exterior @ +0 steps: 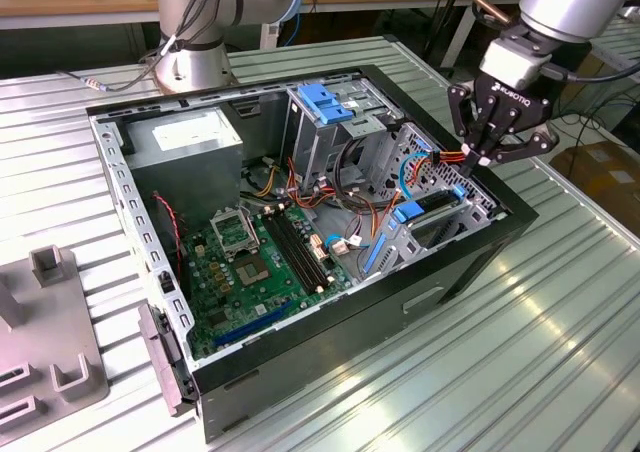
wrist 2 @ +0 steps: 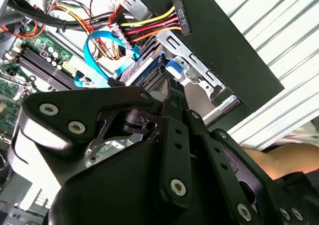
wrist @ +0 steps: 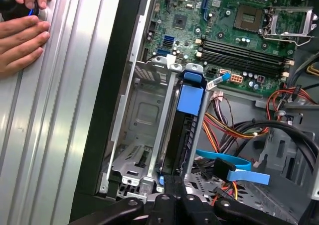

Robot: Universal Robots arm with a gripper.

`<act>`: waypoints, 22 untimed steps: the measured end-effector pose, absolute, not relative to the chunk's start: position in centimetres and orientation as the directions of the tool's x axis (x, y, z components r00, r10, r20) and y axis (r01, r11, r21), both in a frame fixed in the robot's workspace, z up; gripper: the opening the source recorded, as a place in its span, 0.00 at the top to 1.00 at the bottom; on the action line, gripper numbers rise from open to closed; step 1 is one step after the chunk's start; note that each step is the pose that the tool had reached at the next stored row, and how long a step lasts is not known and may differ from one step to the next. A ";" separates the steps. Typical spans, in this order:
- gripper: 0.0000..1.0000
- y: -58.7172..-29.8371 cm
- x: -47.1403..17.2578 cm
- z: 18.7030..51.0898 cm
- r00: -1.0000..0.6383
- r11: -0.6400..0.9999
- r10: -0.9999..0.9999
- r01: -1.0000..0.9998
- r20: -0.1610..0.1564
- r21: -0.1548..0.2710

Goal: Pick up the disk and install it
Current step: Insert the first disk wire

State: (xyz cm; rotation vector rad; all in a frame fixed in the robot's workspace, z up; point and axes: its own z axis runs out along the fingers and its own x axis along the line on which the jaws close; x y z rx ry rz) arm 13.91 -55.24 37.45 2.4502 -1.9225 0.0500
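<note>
Disk seated on edge in the drive cage, gripper closed at its end.

In the first wrist view the disk (wrist: 175, 140) stands on edge in one slot of the drive cage (wrist: 142, 110). Its long axis runs along the cage, and its blue carrier end points toward the motherboard (wrist: 234, 36). The cage's neighbouring bay lies open between the disk and the black case wall (wrist: 115, 85). On the cage's other side, a blue flat cable (wrist: 234, 166) and orange-yellow wires crowd close. The gripper (wrist: 169, 199) sits at the disk's end away from the motherboard, fingers drawn together; I cannot tell whether they pinch it. Beyond the case wall, a hand (wrist: 20, 41) rests on the ribbed table (wrist: 65, 135).
</note>
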 end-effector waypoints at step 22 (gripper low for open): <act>0.90 -55.2 15.2 37.4 0.478 -0.478 -0.877 -0.878 0.042 0.001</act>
